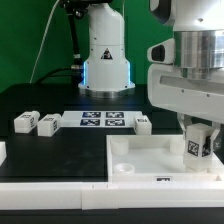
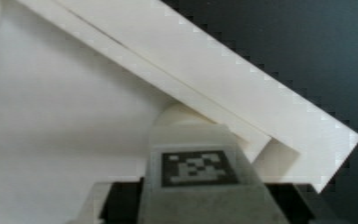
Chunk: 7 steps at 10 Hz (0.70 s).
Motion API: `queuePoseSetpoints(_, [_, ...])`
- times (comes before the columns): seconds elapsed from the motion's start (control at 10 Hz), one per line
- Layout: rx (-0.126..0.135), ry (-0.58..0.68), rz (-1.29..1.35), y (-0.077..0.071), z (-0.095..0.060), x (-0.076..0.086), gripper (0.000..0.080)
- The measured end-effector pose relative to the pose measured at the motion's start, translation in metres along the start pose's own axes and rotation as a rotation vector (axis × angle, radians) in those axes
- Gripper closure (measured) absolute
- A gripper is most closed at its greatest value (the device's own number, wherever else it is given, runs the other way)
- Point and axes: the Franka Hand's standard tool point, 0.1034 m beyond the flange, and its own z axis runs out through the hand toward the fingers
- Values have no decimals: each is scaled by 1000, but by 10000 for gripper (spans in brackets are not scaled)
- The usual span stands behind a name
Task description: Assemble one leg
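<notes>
**Leg held over the panel.** The leg (image 1: pixel 197 147), long axis upright and tag facing outward, is clamped in the gripper (image 1: pixel 198 142), jaws closed onto its sides, at the lower right of the exterior view. It is positioned directly over the right-hand corner of the white panel (image 1: pixel 140 162). Contact with the panel cannot be judged.

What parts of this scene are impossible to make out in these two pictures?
1. Both views: whether the leg held by the gripper sits in a socket; the leg covers that spot on the panel.
2. Wrist view: the fingers, cut off by the picture's edge.
3. Exterior view: tags on the loose legs, too small to read.
</notes>
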Motion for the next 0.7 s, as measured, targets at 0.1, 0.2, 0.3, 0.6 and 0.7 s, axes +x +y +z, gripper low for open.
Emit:
queuePoseSetpoints(0.1, [5, -10, 66, 0, 0, 0, 507])
queuePoseSetpoints(0.2, [5, -13, 126, 0, 0, -1, 495])
queuePoseSetpoints(0.3, [7, -17, 104, -1, 0, -2, 495])
queuePoseSetpoints(0.6, [4, -18, -78, 1, 2, -2, 185])
queuePoseSetpoints(0.7, [6, -18, -204, 1, 1, 1, 158])
